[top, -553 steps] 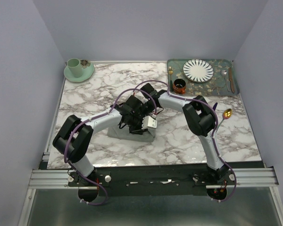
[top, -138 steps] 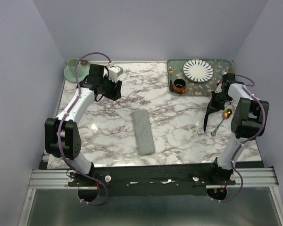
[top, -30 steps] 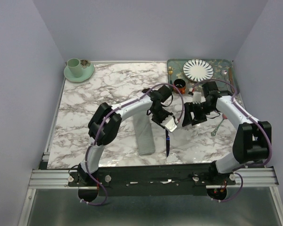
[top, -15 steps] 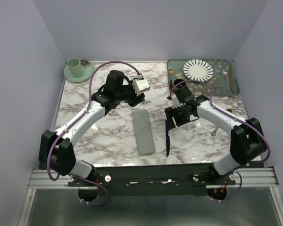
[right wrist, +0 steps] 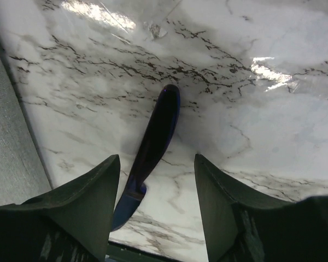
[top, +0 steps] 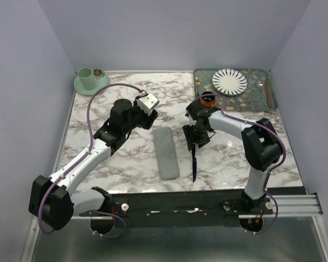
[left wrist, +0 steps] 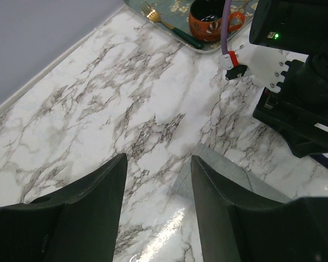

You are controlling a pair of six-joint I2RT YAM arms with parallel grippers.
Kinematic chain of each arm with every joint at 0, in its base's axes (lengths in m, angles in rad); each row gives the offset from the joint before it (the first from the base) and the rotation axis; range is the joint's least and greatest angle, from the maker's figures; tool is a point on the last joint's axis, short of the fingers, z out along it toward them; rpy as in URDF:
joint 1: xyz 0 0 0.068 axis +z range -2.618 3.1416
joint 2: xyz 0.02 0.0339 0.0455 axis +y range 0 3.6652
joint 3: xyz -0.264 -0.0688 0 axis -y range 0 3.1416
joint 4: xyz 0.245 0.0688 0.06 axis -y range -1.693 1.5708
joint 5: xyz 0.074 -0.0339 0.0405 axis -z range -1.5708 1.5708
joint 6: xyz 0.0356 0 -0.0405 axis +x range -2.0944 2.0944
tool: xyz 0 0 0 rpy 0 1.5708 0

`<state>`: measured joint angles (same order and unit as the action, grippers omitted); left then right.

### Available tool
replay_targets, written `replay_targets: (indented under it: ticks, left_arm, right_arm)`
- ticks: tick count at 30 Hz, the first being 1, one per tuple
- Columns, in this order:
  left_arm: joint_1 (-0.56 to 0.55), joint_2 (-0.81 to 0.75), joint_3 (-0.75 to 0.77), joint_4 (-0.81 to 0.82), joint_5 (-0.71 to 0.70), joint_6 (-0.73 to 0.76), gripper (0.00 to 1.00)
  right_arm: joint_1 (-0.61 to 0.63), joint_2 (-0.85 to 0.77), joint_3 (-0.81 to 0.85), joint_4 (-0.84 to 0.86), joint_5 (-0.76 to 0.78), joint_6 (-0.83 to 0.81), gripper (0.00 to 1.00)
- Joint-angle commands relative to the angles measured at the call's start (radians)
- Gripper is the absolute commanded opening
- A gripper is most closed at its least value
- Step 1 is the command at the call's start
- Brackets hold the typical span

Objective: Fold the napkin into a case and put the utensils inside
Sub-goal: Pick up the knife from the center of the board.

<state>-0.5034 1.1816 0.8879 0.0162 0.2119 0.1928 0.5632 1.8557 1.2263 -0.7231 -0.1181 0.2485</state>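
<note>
The napkin lies folded as a narrow grey case in the middle of the table, and its edge shows in the right wrist view. A dark blue utensil lies flat just right of it, apart from the cloth. My right gripper hangs open over the utensil's far end. The blue handle lies between the spread fingers, nearer the left one and not pinched. My left gripper is open and empty above the case's far corner.
A green patterned tray at the back right holds a striped plate, a gold fork, an orange cup and another utensil. A green cup on a saucer stands at the back left. The right arm is close to my left gripper.
My left gripper has left the blue utensil on the table, opened, and drawn back to the case's far end. The right gripper has come leftwards over the utensil's handle.
</note>
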Motion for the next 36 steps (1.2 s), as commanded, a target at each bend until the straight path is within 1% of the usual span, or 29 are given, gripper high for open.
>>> replay_targets:
  ticks: [1,2,5,7,8,10,11,13,14,15,18,19,20,22,23,25,26,27,28,30,31,34,36]
  left_arm:
    - [-0.001,-0.054,-0.055,0.06,-0.091,-0.023,0.62]
    - [-0.001,-0.056,-0.067,0.062,-0.107,-0.024,0.62]
    - [-0.001,-0.068,-0.081,0.065,-0.135,-0.023,0.62]
    - [-0.001,-0.079,-0.092,0.068,-0.154,-0.021,0.62]
    - [0.0,-0.082,-0.099,0.071,-0.154,-0.018,0.62]
    - [0.0,-0.088,-0.106,0.076,-0.161,-0.013,0.62]
    - [0.0,-0.089,-0.112,0.077,-0.166,-0.016,0.62]
    - [0.0,-0.085,-0.115,0.076,-0.172,-0.016,0.62]
    - [0.0,-0.083,-0.115,0.074,-0.172,-0.019,0.62]
    - [0.0,-0.08,-0.11,0.071,-0.169,-0.023,0.62]
    - [0.0,-0.048,-0.071,0.009,-0.111,-0.023,0.68]
    - [0.002,-0.039,-0.058,-0.014,-0.086,-0.024,0.7]
    - [0.0,-0.027,-0.049,-0.045,-0.001,-0.01,0.73]
    - [0.0,-0.039,-0.049,-0.045,0.097,0.02,0.77]
    - [0.0,-0.049,-0.062,-0.03,0.218,0.037,0.79]
    - [-0.001,-0.074,-0.121,-0.021,0.359,0.187,0.82]
    - [-0.001,-0.097,-0.139,-0.022,0.426,0.271,0.86]
    - [-0.003,-0.108,-0.177,-0.022,0.54,0.416,0.87]
    - [-0.012,-0.117,-0.194,-0.021,0.575,0.495,0.87]
    - [-0.062,-0.102,-0.204,-0.054,0.618,0.649,0.86]
    - [-0.088,-0.085,-0.195,-0.13,0.619,0.825,0.86]
    - [-0.171,0.013,-0.132,-0.247,0.613,1.07,0.84]
    - [-0.228,0.104,-0.057,-0.272,0.6,1.129,0.83]
  right_arm:
    - [0.033,0.063,0.053,-0.016,0.073,0.051,0.63]
    - [0.044,0.072,0.064,-0.018,0.09,0.061,0.58]
    - [0.046,0.111,0.062,-0.033,0.141,0.07,0.49]
    - [0.046,0.125,0.042,-0.038,0.156,0.074,0.46]
    - [0.046,0.128,0.035,-0.039,0.159,0.077,0.4]
    - [0.047,0.128,0.021,-0.039,0.172,0.078,0.32]
    - [0.047,0.129,0.022,-0.039,0.178,0.078,0.25]
    - [0.046,0.137,0.045,-0.053,0.186,0.075,0.16]
    - [0.046,0.142,0.056,-0.059,0.186,0.066,0.06]
    - [0.047,0.143,0.068,-0.073,0.183,0.06,0.01]
    - [0.044,0.1,0.098,-0.081,0.163,0.023,0.0]
    - [0.041,0.077,0.099,-0.078,0.135,0.015,0.01]
    - [0.031,0.054,0.102,-0.078,0.124,0.005,0.01]
    - [0.015,-0.013,0.104,-0.062,0.037,-0.006,0.01]
    - [0.001,-0.03,0.105,-0.061,0.028,-0.011,0.01]
    - [-0.008,-0.081,0.104,-0.055,-0.012,-0.024,0.01]
    - [-0.014,-0.096,0.102,-0.055,-0.018,-0.023,0.01]
    - [-0.016,-0.105,0.096,-0.055,-0.034,-0.028,0.01]
    - [-0.016,-0.121,0.093,-0.056,-0.061,-0.028,0.01]
    - [-0.022,-0.136,0.082,-0.055,-0.092,-0.028,0.01]
    - [-0.022,-0.144,0.078,-0.056,-0.129,-0.028,0.01]
    - [-0.034,-0.151,0.079,-0.058,-0.173,-0.023,0.01]
    - [-0.045,-0.153,0.081,-0.062,-0.224,-0.017,0.01]
